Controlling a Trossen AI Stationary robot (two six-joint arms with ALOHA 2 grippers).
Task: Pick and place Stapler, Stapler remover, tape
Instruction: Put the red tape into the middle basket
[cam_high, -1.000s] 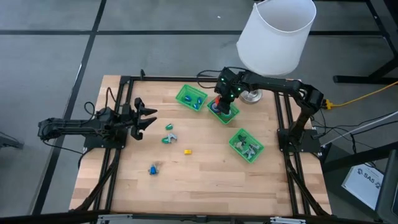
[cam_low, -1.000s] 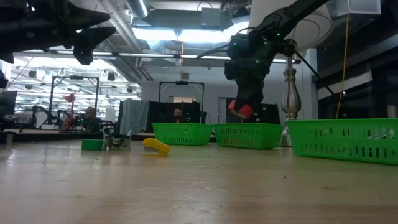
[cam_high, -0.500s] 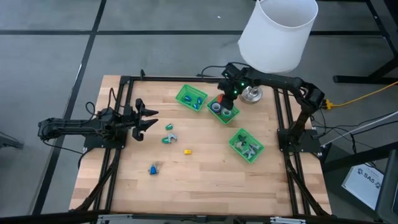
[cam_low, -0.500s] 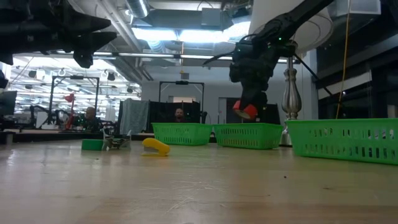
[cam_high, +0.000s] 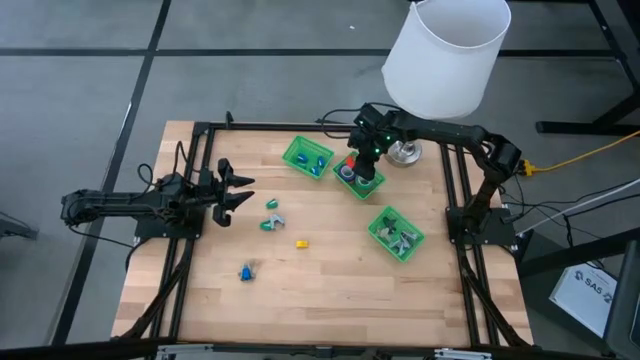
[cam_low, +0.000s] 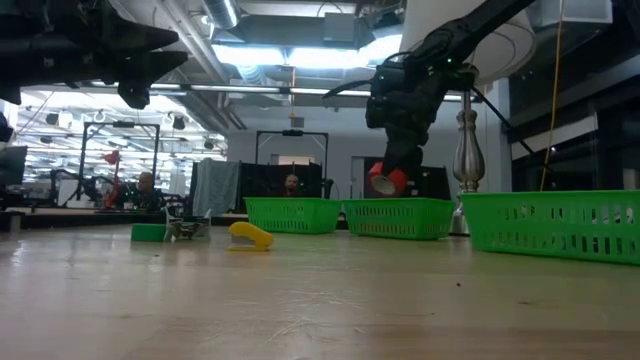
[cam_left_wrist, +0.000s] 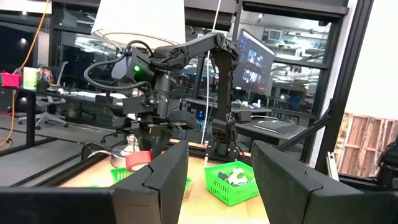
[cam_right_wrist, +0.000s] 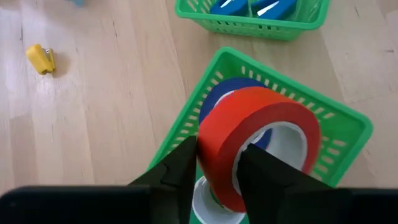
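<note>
A: Loose items on the table (cam_high: 330, 290)?
B: Near the centre: green piece (cam_high: 271, 204), grey-and-green piece (cam_high: 272, 220), small yellow stapler (cam_high: 301, 243). Closer to the front left corner: blue piece (cam_high: 245, 271). All well apart from the trays. Large white lampshade (cam_high: 444, 55) over the far right corner, hiding part of the right arm; chrome lamp base (cam_high: 405, 152) just beside the middle tray.

A: Containers?
B: Three green trays in a diagonal line from the far edge toward the right edge. Far tray (cam_high: 307, 157): blue and green items, not identifiable. Middle tray (cam_right_wrist: 348, 127): blue tape (cam_right_wrist: 219, 99) lying flat, plus a white-cored roll partly hidden below. Right tray (cam_high: 396, 233): grey and white pieces, too small to tell.

A: Right gripper (cam_right_wrist: 217, 165)?
B: Above the middle tray, pinching red tape (cam_right_wrist: 261, 134) by its wall, one finger (cam_right_wrist: 176, 168) outside, the other inside the core. Roll on edge, tilted, clear of the tray floor in the low view, directly over the blue roll.

A: Left gripper (cam_high: 238, 194)?
B: Partly open, nothing between the fingers. Raised above the left edge of the table, pointed toward the centre, near the green piece but apart from it.
</note>
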